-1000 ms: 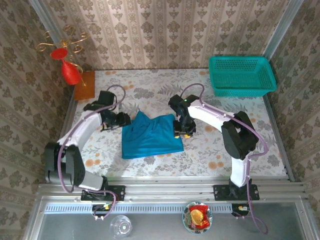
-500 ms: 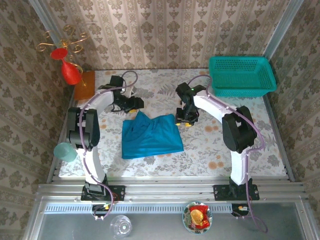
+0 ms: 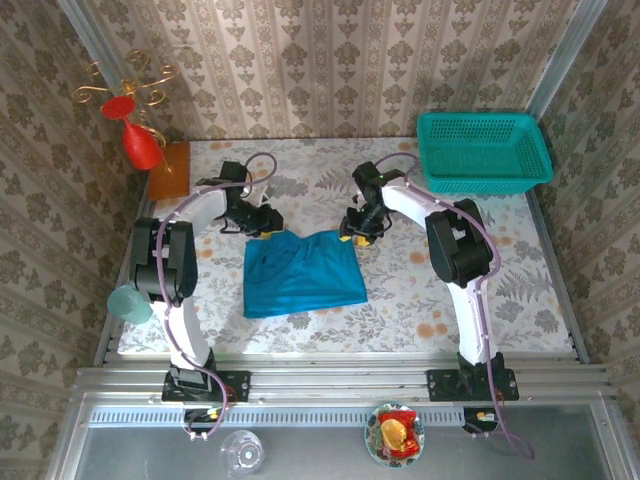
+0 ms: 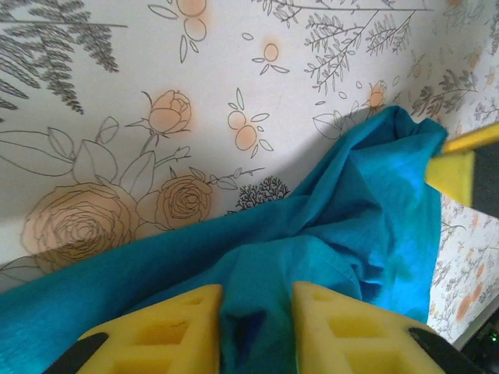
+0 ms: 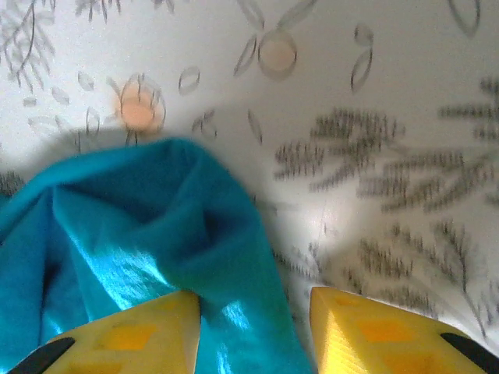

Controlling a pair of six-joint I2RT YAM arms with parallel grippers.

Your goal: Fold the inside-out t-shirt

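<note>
Nearest me, on the sill in front of the arm bases, I see a glass [image 3: 240,452] and a small bowl [image 3: 394,432] of something red and yellow. Beyond them, on the flowered table [image 3: 430,300], the t-shirt [image 3: 303,275] lies in the middle as a roughly square blue bundle. Its near edge is flat and its far edge is rumpled. Both arms reach to that far edge. The left gripper [image 3: 268,222] is at the far left corner; on its wrist camera the yellow fingers [image 4: 168,331] are drawn in on a bunched fold of the t-shirt that fills the gap between them, so I read it as closing on the cloth, not yet grasping it. The right gripper [image 3: 354,234] sits at the far right corner; its fingers [image 5: 362,331] stand apart, straddling the corner with the cloth lying loose between them, not clenched. Farther back, a teal basket [image 3: 486,182] sits in the far right corner, well apart from the t-shirt. An orange block [image 3: 170,172] and a red ornament [image 3: 140,143] are at the far left.
</note>
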